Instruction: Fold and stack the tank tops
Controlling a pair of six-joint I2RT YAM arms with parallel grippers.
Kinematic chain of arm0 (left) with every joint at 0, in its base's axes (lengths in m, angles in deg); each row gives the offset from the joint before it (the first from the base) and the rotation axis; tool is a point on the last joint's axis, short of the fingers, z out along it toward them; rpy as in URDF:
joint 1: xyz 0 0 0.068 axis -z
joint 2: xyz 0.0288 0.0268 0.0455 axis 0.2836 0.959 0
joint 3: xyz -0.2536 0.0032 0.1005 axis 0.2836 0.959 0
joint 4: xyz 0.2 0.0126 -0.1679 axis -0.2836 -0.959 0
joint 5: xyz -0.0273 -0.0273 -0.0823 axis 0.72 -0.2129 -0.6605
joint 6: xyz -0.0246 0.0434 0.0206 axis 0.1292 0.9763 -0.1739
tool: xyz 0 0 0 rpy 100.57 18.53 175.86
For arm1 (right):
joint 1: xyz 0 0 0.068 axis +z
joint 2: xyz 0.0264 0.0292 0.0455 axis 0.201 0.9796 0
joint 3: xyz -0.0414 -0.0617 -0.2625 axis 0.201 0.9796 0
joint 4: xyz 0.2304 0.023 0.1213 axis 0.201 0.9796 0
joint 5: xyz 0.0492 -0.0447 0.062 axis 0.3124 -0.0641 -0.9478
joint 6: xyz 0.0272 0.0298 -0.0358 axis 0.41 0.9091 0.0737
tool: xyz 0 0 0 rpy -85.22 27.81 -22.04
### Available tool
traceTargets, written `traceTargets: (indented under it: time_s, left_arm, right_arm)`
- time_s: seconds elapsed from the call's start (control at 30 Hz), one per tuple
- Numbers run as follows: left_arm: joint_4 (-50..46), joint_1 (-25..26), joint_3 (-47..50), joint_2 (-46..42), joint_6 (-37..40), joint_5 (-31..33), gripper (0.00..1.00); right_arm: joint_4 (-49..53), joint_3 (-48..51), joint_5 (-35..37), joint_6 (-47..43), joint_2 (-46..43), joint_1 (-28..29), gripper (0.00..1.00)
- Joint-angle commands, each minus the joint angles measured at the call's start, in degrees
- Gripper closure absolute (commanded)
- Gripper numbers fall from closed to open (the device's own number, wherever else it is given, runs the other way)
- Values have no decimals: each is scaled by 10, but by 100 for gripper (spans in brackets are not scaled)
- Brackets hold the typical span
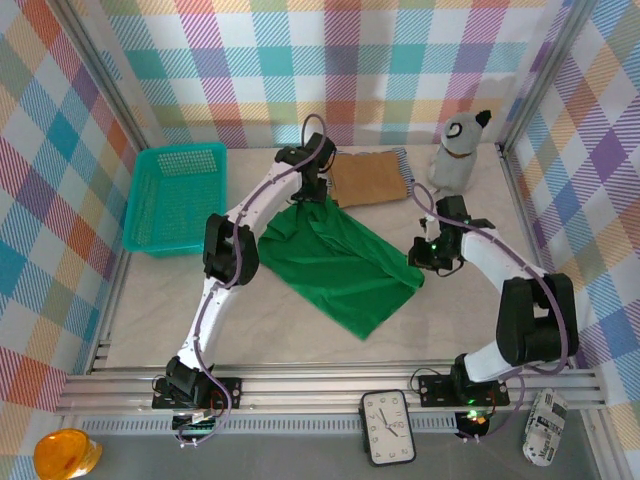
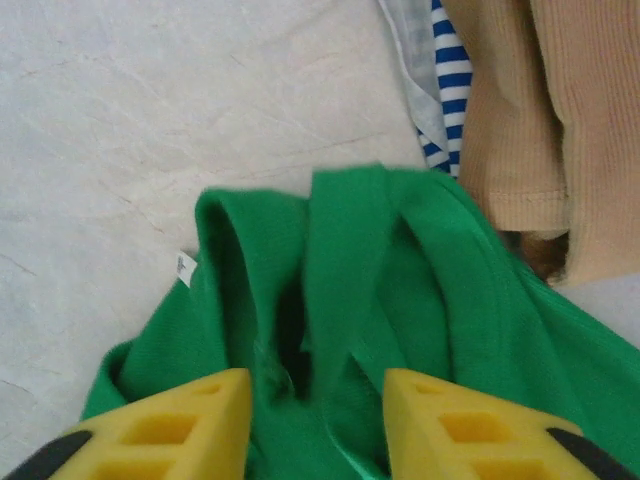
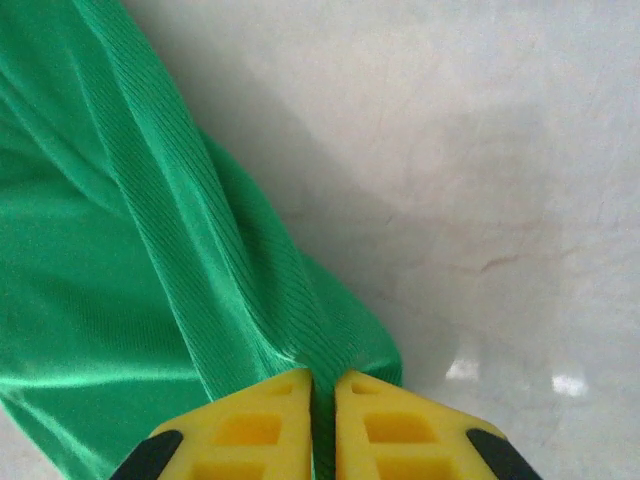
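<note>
On the table [image 1: 170,320], the spread tank top [image 1: 335,265] lay at the centre. Behind it, the folded tank top [image 1: 368,177] rested on a third tank top [image 2: 445,90], whose edge stuck out from beneath. The basket [image 1: 176,150] stood at the left rear and the plush toy [image 1: 458,150] at the right rear. The left gripper [image 2: 318,400] hung over the spread tank top's rear edge, and the right gripper [image 3: 322,385] sat at its right corner. The clock [image 1: 388,427] lay before the near rail.

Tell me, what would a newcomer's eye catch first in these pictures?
The bright green top, spread rumpled across the middle of the table, stands out first. The right gripper pinches its right edge, and the left gripper stands open over its bunched far corner. Next come the teal basket at the left and the tan top at the back.
</note>
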Motion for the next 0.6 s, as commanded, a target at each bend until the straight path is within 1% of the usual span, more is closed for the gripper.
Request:
traceTargets:
  time_s: [0.0,0.07,0.13,0.2,0.3,0.37,0.4,0.47,0.57]
  left_arm:
    - [-21,17,23,-78,-20,-29,51]
    - [-15,32,73,-123,-42,-56,48]
    - [-12,52,134,-172,-77,-63,47]
    - [13,83,223,-233,-118,-71,47]
    - [49,142,342,-313,-182,-52,46]
    - [71,186,412,-352,-227,-41,46]
    - [85,210,444,-369,-259,-38,46]
    - [128,259,504,-386,-295,-35,46]
    - [164,319,543,-367,-332,-33,46]
  right_arm:
    - [0,-30,25,-3,23,-4,82]
    - [2,-40,40,-10,33,-5,80]
    - [7,-55,52,-18,45,-5,77]
    - [19,-71,63,-28,59,-5,75]
    - [29,-81,75,-38,59,-6,71]
    - [31,-73,58,-33,44,-6,66]
    - [29,-62,46,-29,34,-6,61]
    - [32,-39,31,-26,17,-5,52]
    - [38,-1,47,-28,-6,-5,45]
